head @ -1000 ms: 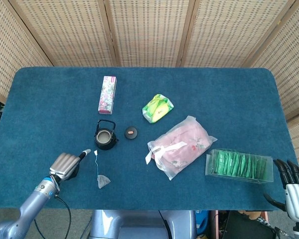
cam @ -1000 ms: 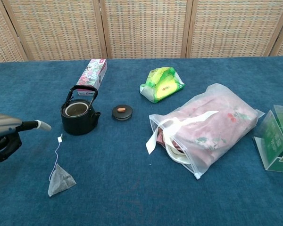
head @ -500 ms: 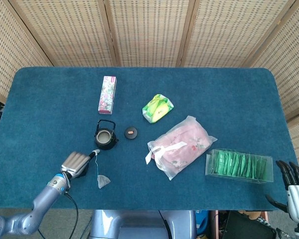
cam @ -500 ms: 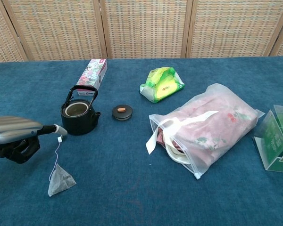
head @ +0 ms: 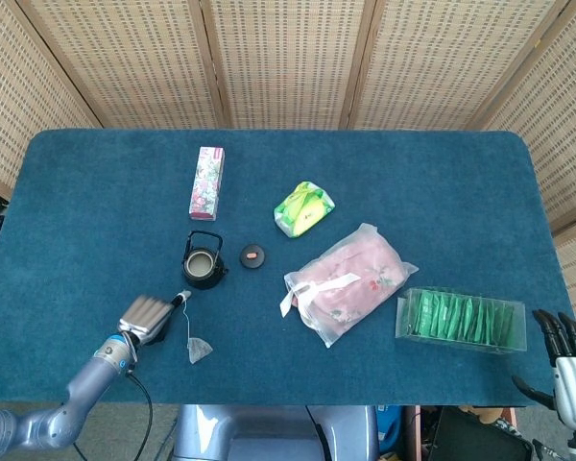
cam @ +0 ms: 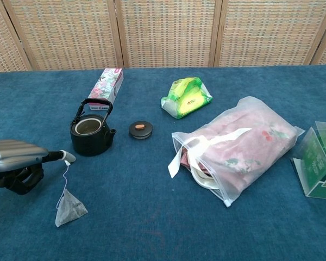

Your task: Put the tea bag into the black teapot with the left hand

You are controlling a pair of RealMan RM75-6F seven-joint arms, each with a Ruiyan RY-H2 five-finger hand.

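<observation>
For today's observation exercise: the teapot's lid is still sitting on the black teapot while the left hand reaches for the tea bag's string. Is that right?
Not quite. The chest view shows the black teapot open, its lid lying on the table beside it. The left hand does reach toward the tea bag string.

one teapot (head: 201, 268), one tea bag (head: 199, 350)

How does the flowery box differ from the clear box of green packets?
The flowery box is slim, opaque and pink-patterned; the clear box is wider and see-through, showing rows of green packets. The flowery box lies behind the black teapot; the clear box sits at the table's right front. Both lie flat.
</observation>
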